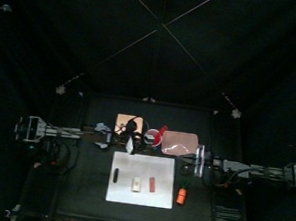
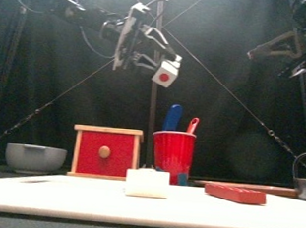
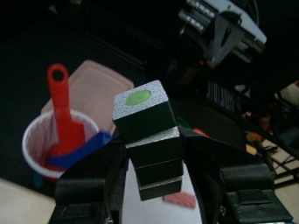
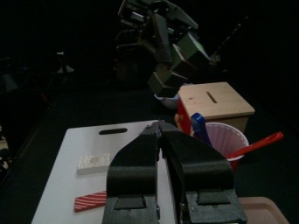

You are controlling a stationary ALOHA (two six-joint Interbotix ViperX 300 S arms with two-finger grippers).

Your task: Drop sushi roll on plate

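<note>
Sushi roll (image 3: 146,109): a dark block with white top face and green centre, pinched between the left gripper's (image 3: 156,162) jaws. Front view shows the roll (image 2: 166,74) held high in the air, tilted, its white face with a red centre turned toward the camera, well above everything on the table.

Plate (image 1: 180,143): pale pink, lying flat on the table behind the white mat (image 1: 161,165), toward the right side. In the left wrist view a pink corner of the plate (image 3: 107,77) shows behind the cup. Roll and plate are apart; roll is aloft nearer the cup than the plate's middle.

Red cup (image 2: 173,156): upright, holding a blue tool and a red tool (image 3: 65,109). Beside it, a wooden box (image 2: 106,151) with a red front and an oval hole. Grey bowl (image 2: 35,158) further out on the left side.

On the mat: a small white block (image 2: 147,183) and a flat red bar (image 2: 234,195), well apart. Top view also shows a dark handle slot in the mat and an orange piece (image 1: 181,195) along the mat's front part.

Right gripper (image 4: 167,144): jaws pressed together, holding nothing, raised over the right side of the table, pointing toward the cup.
</note>
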